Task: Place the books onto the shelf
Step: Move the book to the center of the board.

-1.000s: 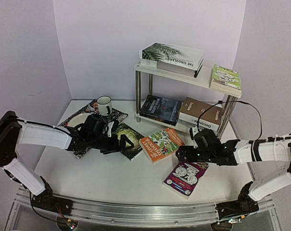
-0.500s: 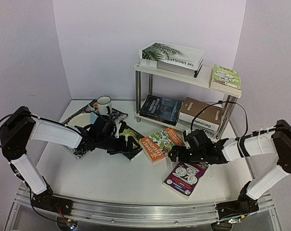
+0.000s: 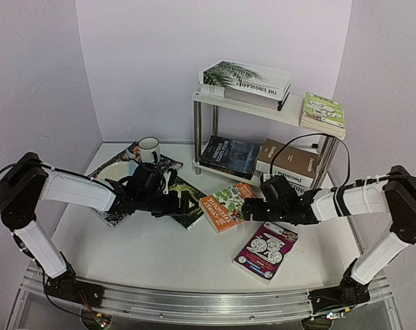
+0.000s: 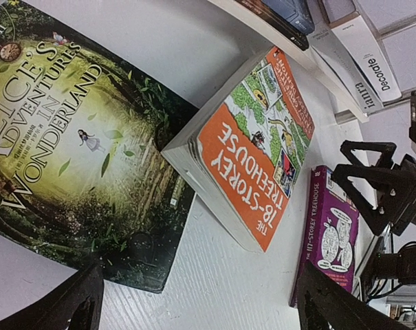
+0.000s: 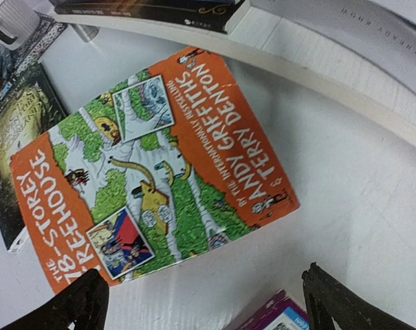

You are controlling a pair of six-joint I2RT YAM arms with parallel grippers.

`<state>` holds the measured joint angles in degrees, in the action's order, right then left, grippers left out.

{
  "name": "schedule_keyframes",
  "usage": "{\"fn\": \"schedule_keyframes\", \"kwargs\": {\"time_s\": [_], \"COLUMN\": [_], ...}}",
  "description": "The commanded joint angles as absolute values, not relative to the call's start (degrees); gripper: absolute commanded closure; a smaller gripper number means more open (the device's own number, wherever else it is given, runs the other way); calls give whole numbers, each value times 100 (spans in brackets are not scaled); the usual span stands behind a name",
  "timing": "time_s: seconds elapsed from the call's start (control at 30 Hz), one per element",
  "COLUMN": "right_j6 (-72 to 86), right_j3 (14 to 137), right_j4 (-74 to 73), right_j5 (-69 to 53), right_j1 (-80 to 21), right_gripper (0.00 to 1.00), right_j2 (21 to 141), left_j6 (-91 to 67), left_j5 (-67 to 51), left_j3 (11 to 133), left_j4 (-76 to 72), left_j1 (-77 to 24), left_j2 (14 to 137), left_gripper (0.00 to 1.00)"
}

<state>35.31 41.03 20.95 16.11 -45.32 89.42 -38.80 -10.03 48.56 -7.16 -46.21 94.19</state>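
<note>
Showing only overhead: lime green book (image 3: 323, 113) atop shelf (image 3: 263, 110).

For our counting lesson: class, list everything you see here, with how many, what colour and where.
shelf: 1, white boards, metal legs, back right
palm-leaf book: 1, white, atop a stack on the top board
lime book: 1, green, top board, right end
dark books: 2, blackish, lower board, left
brown book: 1, brown, lower board, right
orange book: 1, orange, table, before the shelf
Alice book: 1, dark green, table, left of orange book
magenta book: 1, magenta, table, front right
mug: 1, white, on placemat
placemat: 1, black-red, back left
table: 1, white, under all
left tool: 1, black, open, above Alice book
right tool: 1, black, open, above orange book
</note>
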Motion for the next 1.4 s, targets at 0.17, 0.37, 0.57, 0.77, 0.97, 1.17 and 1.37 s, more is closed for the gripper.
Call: {"fn": "schedule_keyframes", "kwargs": {"time_s": [0.17,0.37,0.57,0.77,0.97,1.17,1.37], "right_j6": [2387,2274,2314,2474,2549,2413,2042], "right_j3": [4485,4685,4628,4669,4610,4359,4317], "right_j4": [2461,2575,2802,2920,3004,3076,2813], "right_j5": [1723,1568,1260,700,100,-502,-654], "right_j1": [-4182,-4105,-3912,-3754,-3765,-4019,-4577], "right_gripper": [2,2,2,2,2,2,2], "right_j2": [9596,9930,10063,10230,10306,10209,10075], "left_j6": [-3727,-3698,-3715,-3708,-3630,-3569,-3571], "left_j5": [-907,-913,-946,-915,-947,-949,-906], "left_j3": [5079,4989,4861,4819,4950,5060,5055], "left_j4": [-987,-984,-985,-988,-967,-969,-921], "left_j1": [-4499,-4469,-4464,-4466,-4429,-4383,-4308], "left_j2": [9336,9186,9095,9034,9039,9032,8980], "left_gripper": [1,1,0,0,0,0,1]}}
